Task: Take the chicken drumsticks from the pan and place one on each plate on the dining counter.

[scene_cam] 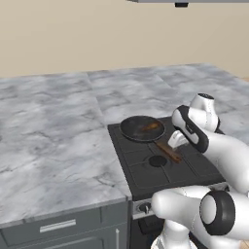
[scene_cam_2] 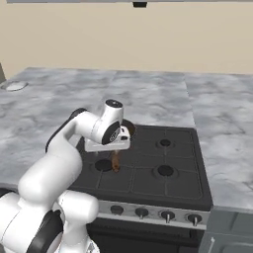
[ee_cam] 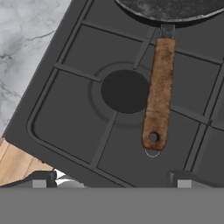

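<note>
On the black stovetop (scene_cam: 146, 168), at its rear left burner, sits the round shallow dark grey-black frying pan (scene_cam: 142, 128). Its long brown wooden handle (ee_cam: 158, 94) runs from the pan's rim toward the front edge of the stovetop, passing just beside the round front left burner (ee_cam: 125, 91). In the hand view the handle ends in a small hole with a metal hanging loop.

Inside the pan lies an orange-brown glazed patch, the chicken drumsticks (scene_cam: 151, 127), toward the pan's right side. Individual pieces cannot be told apart at this size.

The two-finger gripper (ee_cam: 111, 179) of the white arm hangs above the front half of the stovetop, over the handle's free end. Its two dark tips stand well apart at the bottom of the hand view, released, with nothing between them. In the right base view the hand (scene_cam_2: 109, 141) sits just over the handle, apart from it.

The grey-and-white marbled stone countertop (scene_cam: 53, 131) surrounds the stovetop on the left, the rear and the right. Near its far left corner in the right base view lies a small pale round disc (scene_cam_2: 14, 86), too small to identify.
</note>
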{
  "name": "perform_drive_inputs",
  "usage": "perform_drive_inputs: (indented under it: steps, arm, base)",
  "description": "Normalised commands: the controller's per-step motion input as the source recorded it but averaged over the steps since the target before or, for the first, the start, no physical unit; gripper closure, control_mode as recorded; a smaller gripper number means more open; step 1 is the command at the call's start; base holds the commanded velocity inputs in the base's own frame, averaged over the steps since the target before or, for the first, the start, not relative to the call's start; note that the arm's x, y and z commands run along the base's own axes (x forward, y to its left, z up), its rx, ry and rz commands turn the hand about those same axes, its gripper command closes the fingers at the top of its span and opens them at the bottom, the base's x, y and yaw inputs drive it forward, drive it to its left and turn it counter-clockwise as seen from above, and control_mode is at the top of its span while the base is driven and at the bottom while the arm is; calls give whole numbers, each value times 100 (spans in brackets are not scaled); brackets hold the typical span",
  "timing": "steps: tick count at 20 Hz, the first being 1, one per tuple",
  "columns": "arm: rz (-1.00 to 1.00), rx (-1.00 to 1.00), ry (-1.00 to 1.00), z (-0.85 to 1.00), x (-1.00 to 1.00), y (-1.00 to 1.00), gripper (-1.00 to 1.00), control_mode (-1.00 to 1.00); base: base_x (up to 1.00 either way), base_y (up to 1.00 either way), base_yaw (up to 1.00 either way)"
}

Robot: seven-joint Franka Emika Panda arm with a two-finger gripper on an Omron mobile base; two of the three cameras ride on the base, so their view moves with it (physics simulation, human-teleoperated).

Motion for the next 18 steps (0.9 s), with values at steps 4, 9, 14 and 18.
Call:
perform_drive_inputs:
  steps: [4,9,14,18]
  arm:
    - [0,0,0,0,0,0,-100,100]
    - [0,0,0,0,0,0,-100,100]
    - [0,0,0,0,0,0,-100,100]
    - [0,0,0,0,0,0,-100,100]
  base:
    - [57,-5,11]
    - [4,0,0]
    - [0,0,0]
    - [0,0,0]
